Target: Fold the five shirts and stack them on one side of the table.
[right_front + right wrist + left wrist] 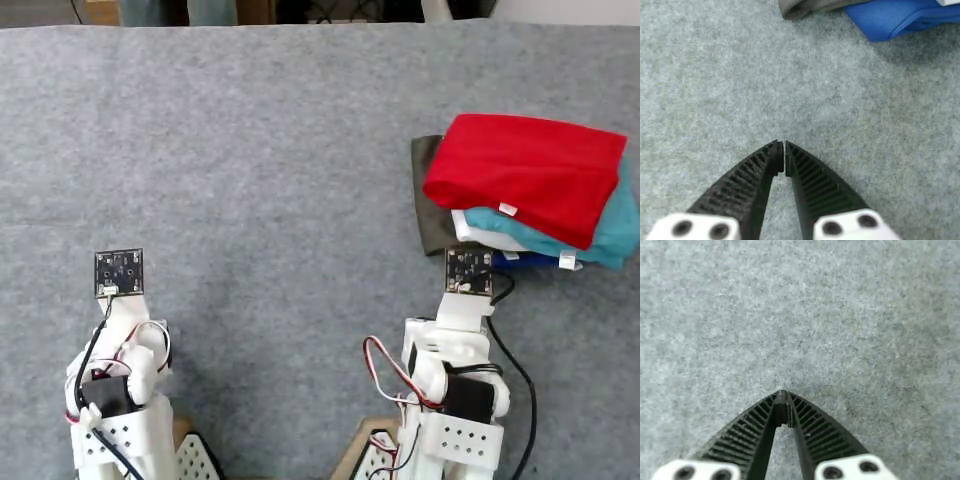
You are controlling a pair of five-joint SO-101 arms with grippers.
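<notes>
Red-topped shirt stack just beyond right jaws, left jaws well apart, both pressed together.

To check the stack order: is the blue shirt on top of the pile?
No, the red shirt lies on top, the blue shirt beneath.

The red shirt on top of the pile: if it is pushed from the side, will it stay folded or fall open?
Probably floppy: the red shirt is soft folded cloth, so a push would likely bunch it rather than move it whole. It lies askew on the teal shirt, so it may slide off or drag that layer along.
</notes>
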